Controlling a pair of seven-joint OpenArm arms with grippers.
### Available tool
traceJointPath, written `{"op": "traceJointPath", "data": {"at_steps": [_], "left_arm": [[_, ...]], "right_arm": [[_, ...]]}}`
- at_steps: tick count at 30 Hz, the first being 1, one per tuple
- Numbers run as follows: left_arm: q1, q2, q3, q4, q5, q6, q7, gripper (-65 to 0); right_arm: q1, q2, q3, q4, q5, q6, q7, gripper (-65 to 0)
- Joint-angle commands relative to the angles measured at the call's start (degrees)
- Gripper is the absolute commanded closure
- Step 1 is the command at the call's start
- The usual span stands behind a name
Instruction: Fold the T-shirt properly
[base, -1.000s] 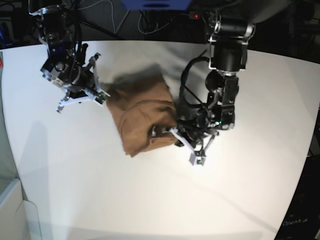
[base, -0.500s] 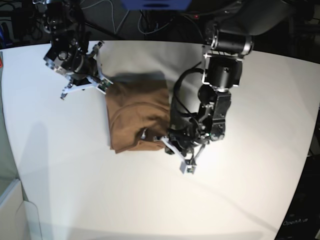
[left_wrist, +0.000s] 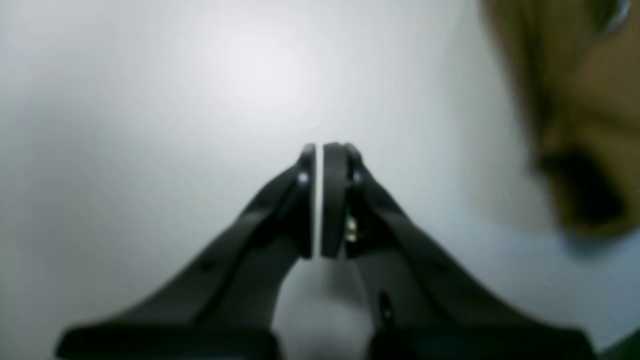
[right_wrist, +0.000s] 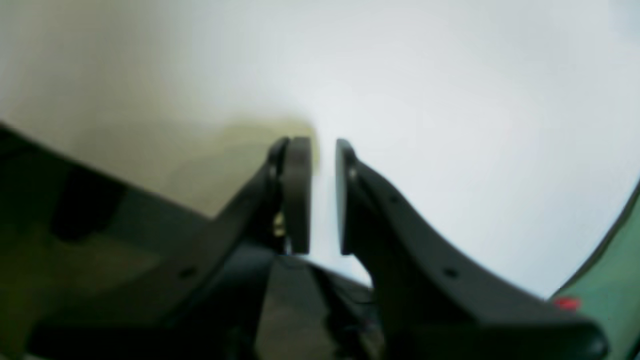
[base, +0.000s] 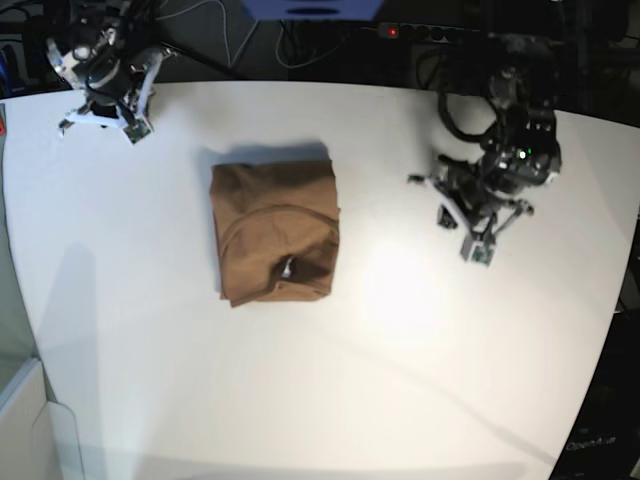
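My left gripper (base: 470, 228) is pressed nearly together on nothing, hovering over bare worktop (base: 400, 380) on the right; my right gripper (base: 100, 110) holds nothing either, its jaws a narrow gap apart at the far left corner. Between them, well apart from both, the T-shirt (base: 275, 232) lies as a compact brown rectangle. I judge the folding finished; next I need only park clear.

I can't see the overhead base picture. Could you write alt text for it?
A brown T-shirt, folded into a compact rectangle, lies alone on a white table. The right gripper is at the table's far left corner and the left gripper off to the shirt's right; neither touches it.
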Motion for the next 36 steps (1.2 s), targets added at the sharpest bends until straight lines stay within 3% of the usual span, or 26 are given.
{"op": "traceJointPath", "data": {"at_steps": [1,7,11,15,19,26,30,31,34,36], "left_arm": [[1.89,-1.18,-0.87,3.21,-0.78,-0.42,-0.95,-2.0],[19.03,-1.62,-7.99,10.24,-0.52,-0.51,-1.47,-2.0],[28.0,-1.62,-8.34,9.36,-0.34,-0.51,-5.17,-2.0],[32.13,-1.62,-7.99,1.01,-0.34,-0.51,-10.97,-2.0],[29.41,-2.94,-3.68,-16.4,1.33,-0.51,-21.34,-2.0],[13.67,-1.88,1.95,-56.57,8.28,-0.51,-45.17,-2.0],[3.47,-0.21,3.26,-80.66,10.56,-0.51,-56.59,-2.0],[0.92,0.93,4.06,-86.46,11.35,-0.42,-59.67,-2.0],[-4.27,3.39,4.76,-99.12,13.2,-0.07,-68.81,-2.0],[-6.2,5.24,4.67,-101.27,13.64,0.02,-72.24,-2.0]], "right_arm": [[-1.42,-1.1,2.12,1.04,0.68,-0.16,3.12,-7.3],[-8.37,-11.11,14.33,0.6,1.12,-0.16,15.78,-7.3],[-13.73,-11.11,15.57,-3.36,4.63,-0.16,20.79,-7.3],[-15.22,-11.11,15.57,-11.27,6.04,-0.16,21.32,-7.3],[-10.56,-11.11,15.48,-25.78,4.63,-0.16,26.15,-7.4],[4.38,-8.75,21.46,-58.39,-4.07,-0.16,37.85,-7.4],[12.64,-3.65,24.09,-80.98,-10.84,-0.16,46.29,-7.5],[15.37,-1.63,24.09,-88.28,-12.51,-1.61,48.75,-7.7],[22.4,3.74,24.01,-107.8,-15.59,-12.78,56.13,-8.0],[26.01,5.67,22.86,-109.95,-17.52,-18.32,58.77,-8.1]]}}
